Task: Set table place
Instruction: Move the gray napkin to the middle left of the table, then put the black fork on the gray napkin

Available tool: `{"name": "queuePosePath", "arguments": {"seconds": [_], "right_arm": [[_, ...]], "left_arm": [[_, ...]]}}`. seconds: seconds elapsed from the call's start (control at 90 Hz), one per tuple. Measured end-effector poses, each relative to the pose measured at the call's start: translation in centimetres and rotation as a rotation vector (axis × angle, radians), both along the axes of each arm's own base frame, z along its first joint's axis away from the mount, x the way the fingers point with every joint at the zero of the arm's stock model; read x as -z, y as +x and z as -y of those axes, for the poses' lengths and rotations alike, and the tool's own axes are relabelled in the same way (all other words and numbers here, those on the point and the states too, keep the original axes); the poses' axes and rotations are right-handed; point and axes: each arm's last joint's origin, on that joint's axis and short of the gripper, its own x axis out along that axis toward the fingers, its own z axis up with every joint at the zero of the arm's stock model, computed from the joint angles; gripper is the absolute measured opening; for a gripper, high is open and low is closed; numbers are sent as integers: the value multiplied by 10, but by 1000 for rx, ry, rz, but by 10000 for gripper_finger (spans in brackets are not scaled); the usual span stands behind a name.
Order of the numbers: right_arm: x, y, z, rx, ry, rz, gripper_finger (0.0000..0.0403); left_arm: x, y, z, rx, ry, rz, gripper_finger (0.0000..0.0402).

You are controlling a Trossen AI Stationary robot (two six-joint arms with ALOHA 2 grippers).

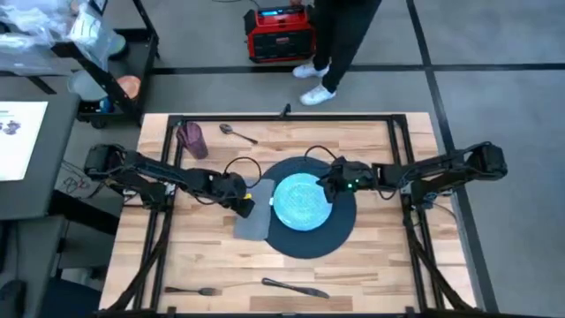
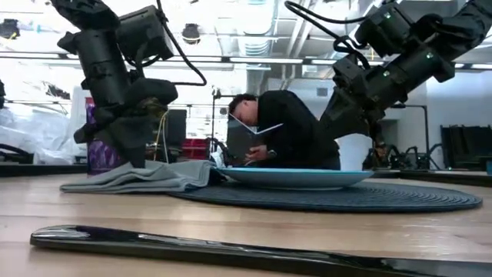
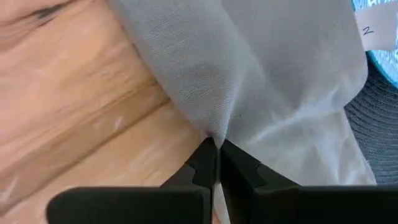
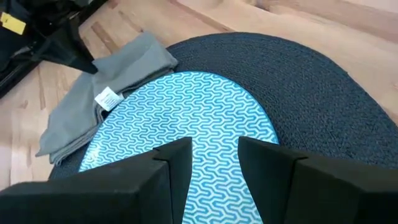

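Note:
The round dark place mat point(image 1: 328, 237) lies mid-table on the wooden table point(image 1: 371, 274), with a light blue patterned plate point(image 1: 300, 201) resting flat on it. A grey napkin point(image 1: 253, 219) lies to the plate's left, partly on the mat, and its white label point(image 4: 107, 98) reaches the plate's rim. My left gripper point(image 1: 244, 201) is shut on the napkin's far part. My right gripper point(image 4: 214, 155) hovers open over the plate's right side, fingers apart above the pattern without touching it. My left gripper pinches a gathered fold of the napkin point(image 3: 214, 134) between its two fingertips. The fingers come slanting down from the table's left point(image 2: 138, 154). The cloth puckers up to a point at the fingers, while the rest of the napkin point(image 2: 146, 178) stays lying on the table and mat.
A purple cup point(image 1: 192, 140) and a spoon point(image 1: 237, 132) sit at the far left of the table. A fork point(image 1: 190, 290) and a dark knife point(image 1: 296, 287) lie along the near edge. A person point(image 2: 280, 127) stands beyond the far edge.

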Motion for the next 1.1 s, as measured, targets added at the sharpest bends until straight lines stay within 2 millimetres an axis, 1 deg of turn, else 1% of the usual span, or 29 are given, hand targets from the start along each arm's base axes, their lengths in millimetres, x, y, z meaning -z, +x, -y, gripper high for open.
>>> {"name": "queuePosePath", "arguments": {"seconds": [0.211,0.3,0.6,0.689,0.822,1.1], "right_arm": [[0,0,0,0,0,0,118],[0,0,0,0,0,0,118],[0,0,0,0,0,0,118],[0,0,0,0,0,0,118],[0,0,0,0,0,0,118],[-2,1,0,0,-1,21,118]], "left_arm": [[-7,12,2,137,37,132,0],[-7,13,2,166,48,147,11],[-5,9,2,181,18,101,97],[-4,8,2,170,10,84,115],[-3,6,2,157,-1,66,129],[0,0,1,180,15,-12,136]]}}
